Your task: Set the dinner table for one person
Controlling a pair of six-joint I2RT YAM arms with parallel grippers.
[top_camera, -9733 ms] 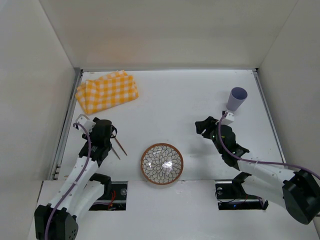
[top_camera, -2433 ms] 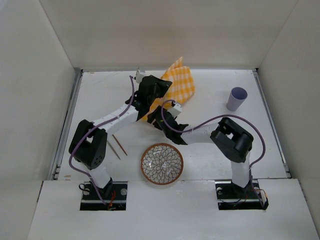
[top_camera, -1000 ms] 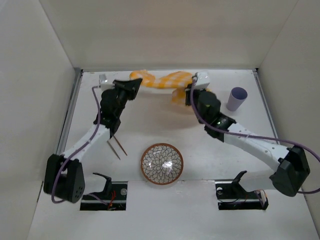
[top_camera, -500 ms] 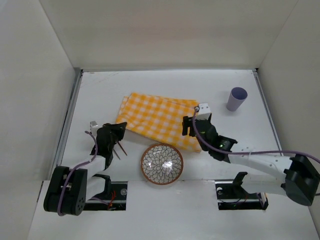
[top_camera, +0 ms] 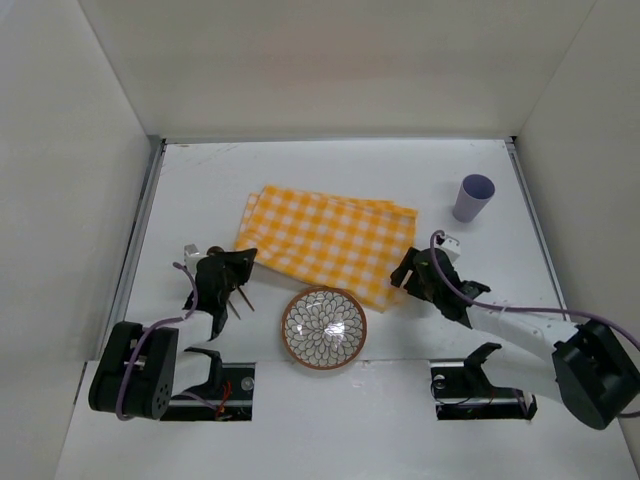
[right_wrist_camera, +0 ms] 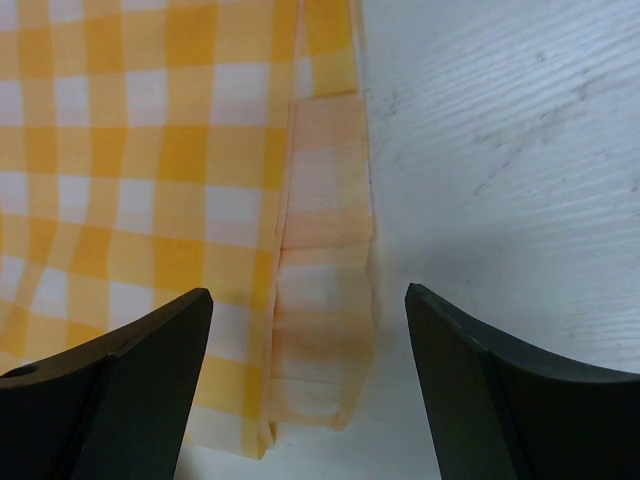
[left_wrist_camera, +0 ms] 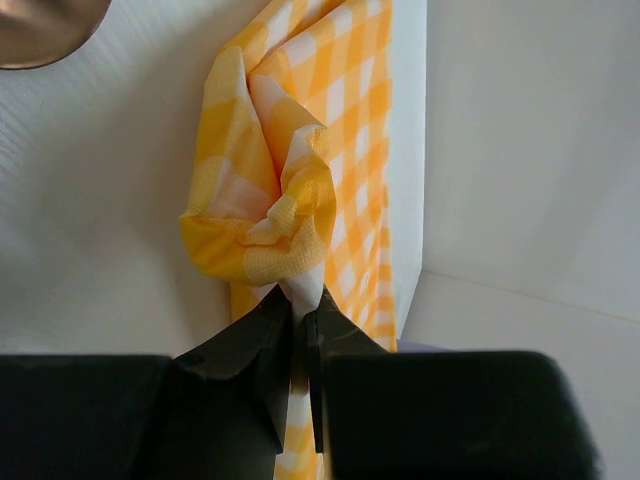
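A white table (top_camera: 330, 180), walled on three sides, is seen from above and fills most of the view. At the middle of its near edge a patterned bowl (top_camera: 323, 327) with a brown rim is set. Just left of the bowl, the left gripper (top_camera: 235, 262) is lowered to the table, with thin brown sticks (top_camera: 243, 300) partly hidden beneath it. In the left wrist view, the left gripper (left_wrist_camera: 303, 300) is seen pinched shut on a bunched corner of a yellow-and-white checked cloth (left_wrist_camera: 300, 180). Right of the bowl, the right gripper (top_camera: 405, 272) is held at the cloth's near right corner. In the right wrist view its fingers (right_wrist_camera: 130, 370) are spread wide above the cloth's folded edge (right_wrist_camera: 320, 260), with nothing gripped. Behind the bowl, the cloth (top_camera: 325, 243) is laid out flat across the middle of the table. Near the far right corner, well apart from the cloth, a pale purple cup (top_camera: 473, 198) stands upright.
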